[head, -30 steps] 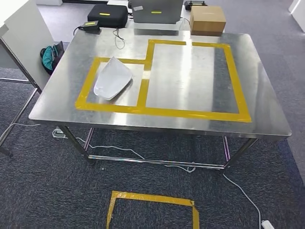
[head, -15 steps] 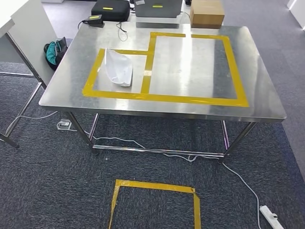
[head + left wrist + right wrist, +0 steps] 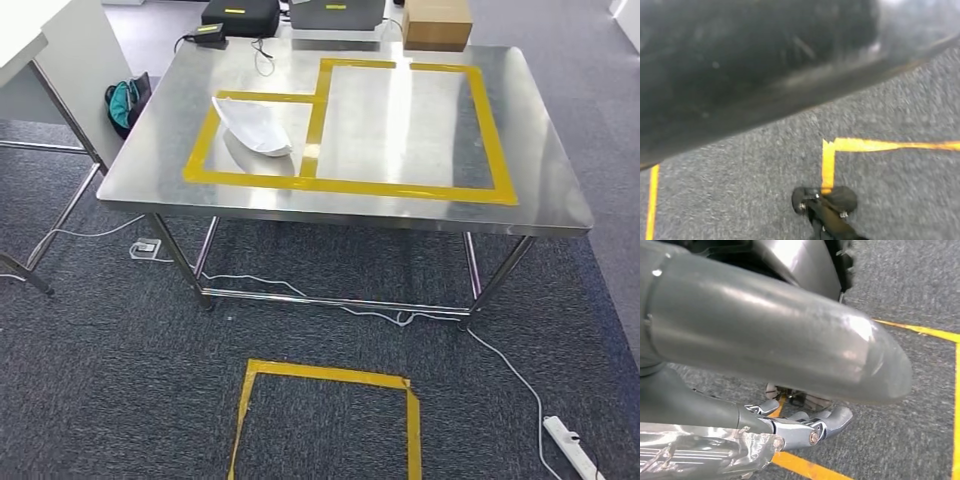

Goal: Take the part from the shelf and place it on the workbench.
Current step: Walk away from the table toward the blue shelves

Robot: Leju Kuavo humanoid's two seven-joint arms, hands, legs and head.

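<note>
You see the white part lying on the steel surface, inside the smaller yellow-taped box at about ten o'clock in the head view. Its long axis runs from ten o'clock toward four o'clock — the narrow tip points to ten, the broad rounded end to four. The larger taped box sits just beside it at three o'clock. The part lies well apart from both hands. Your right hand hangs over grey carpet with its fingers extended, grasping nothing. For the left hand, you cannot tell released or clenched — that wrist view is dark and blurred.
</note>
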